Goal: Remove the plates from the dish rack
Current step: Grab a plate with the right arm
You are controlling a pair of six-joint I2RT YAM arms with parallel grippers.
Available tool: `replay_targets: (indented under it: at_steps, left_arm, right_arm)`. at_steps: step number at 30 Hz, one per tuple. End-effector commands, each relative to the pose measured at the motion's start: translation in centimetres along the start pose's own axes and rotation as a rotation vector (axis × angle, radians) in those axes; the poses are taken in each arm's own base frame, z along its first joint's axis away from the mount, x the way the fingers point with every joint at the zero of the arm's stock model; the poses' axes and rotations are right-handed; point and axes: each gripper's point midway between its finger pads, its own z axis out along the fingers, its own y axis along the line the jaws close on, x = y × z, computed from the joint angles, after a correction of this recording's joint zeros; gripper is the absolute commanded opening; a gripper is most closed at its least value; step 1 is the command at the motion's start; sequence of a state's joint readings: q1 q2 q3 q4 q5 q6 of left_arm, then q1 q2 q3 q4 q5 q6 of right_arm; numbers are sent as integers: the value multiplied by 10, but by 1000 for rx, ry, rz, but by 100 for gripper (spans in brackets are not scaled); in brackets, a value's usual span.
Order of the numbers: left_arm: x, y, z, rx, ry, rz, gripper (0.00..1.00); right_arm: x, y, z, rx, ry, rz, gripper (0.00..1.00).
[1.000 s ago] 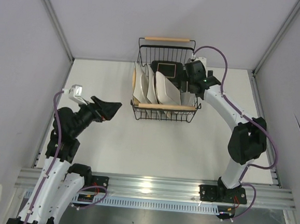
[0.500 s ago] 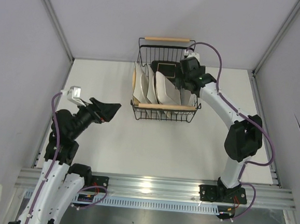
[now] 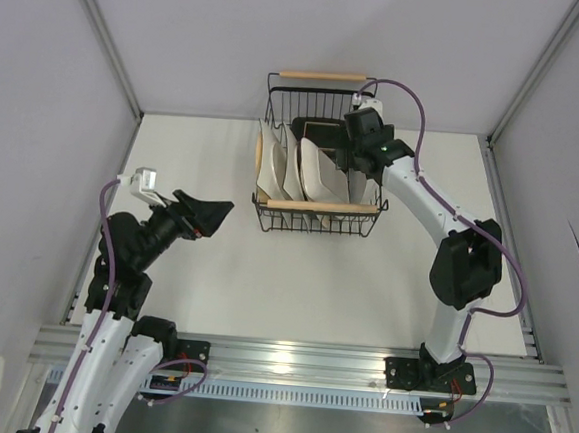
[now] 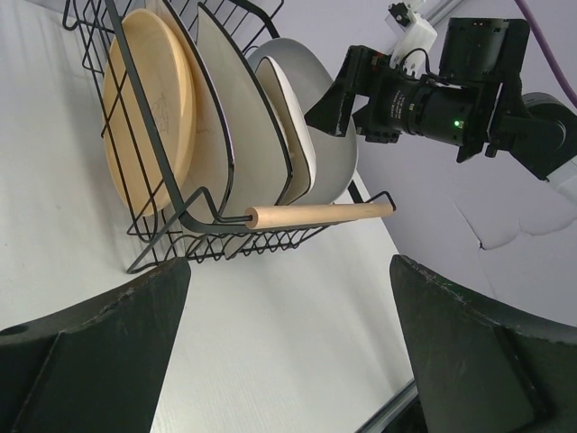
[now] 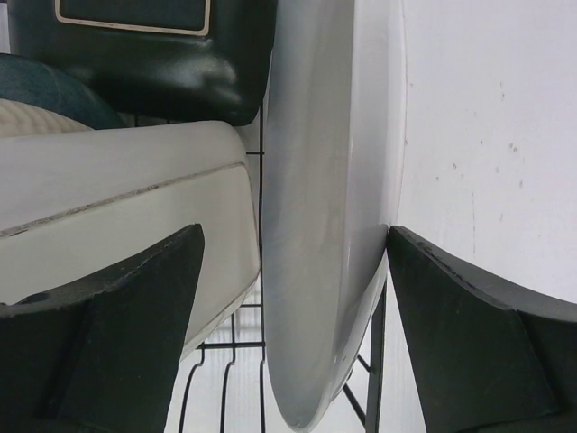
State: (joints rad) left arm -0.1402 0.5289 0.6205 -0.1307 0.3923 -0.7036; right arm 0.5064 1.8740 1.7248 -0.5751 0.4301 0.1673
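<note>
The dish rack [image 3: 279, 95] stands at the back of the table with plates upright in it. From the left they are a tan round plate [image 4: 149, 99], white plates [image 4: 221, 99] and a grey round plate [image 4: 338, 153] at the right end. A very dark green square plate [image 3: 323, 134] lies behind them. My right gripper [image 5: 293, 230] reaches into the rack's right end and is open, with the grey plate's [image 5: 311, 180] rim between its fingers. Its right finger [image 5: 451, 325] is at that rim, and its left finger overlaps a white plate [image 5: 117, 189]. My left gripper [image 3: 221, 216] hangs open and empty over the table, left of the rack.
The rack's near wooden handle [image 4: 320, 214] runs in front of the plates, and the far handle [image 3: 324, 76] is by the back wall. Grey walls close the table on three sides. A metal rail [image 3: 298, 358] runs along the near edge.
My right gripper has moved left and deeper into the rack, coming over the grey plate's rim, and its jaws have narrowed a little. The left arm has barely moved.
</note>
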Motion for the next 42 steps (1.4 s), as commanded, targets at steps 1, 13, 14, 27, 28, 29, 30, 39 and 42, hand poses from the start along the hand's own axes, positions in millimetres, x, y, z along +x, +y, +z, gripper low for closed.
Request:
replay_targets:
  at_steps: [1, 13, 14, 27, 28, 29, 30, 39, 42]
  left_arm:
    - [0, -1, -2, 8, -3, 20, 100]
    - [-1, -3, -5, 8, -9, 26, 100]
    - [-1, -3, -4, 7, -8, 24, 100]
    - [2, 1, -2, 2, -3, 15, 100]
    - [3, 2, -2, -1, 0, 13, 99]
    - [3, 1, -2, 0, -1, 14, 100]
    - [3, 1, -2, 0, 1, 12, 99]
    - [4, 2, -2, 0, 1, 10, 100]
    - [4, 2, -2, 0, -1, 11, 100]
  right_arm:
    - [-19, -1, -5, 10, -46, 76, 89]
    - [-30, -31, -18, 119, -129, 178, 91]
    - [-31, -32, -18, 117, -128, 180, 91]
    - [-12, 11, 5, -133, -27, 148, 66]
    - [-14, 14, 5, -143, -30, 145, 60]
    - [-13, 16, 4, -147, -24, 137, 56]
    - [-11, 19, 4, -148, -17, 128, 54]
    - [1, 15, 11, -3, 21, 39, 38]
    - [2, 3, 14, 124, 13, -18, 33]
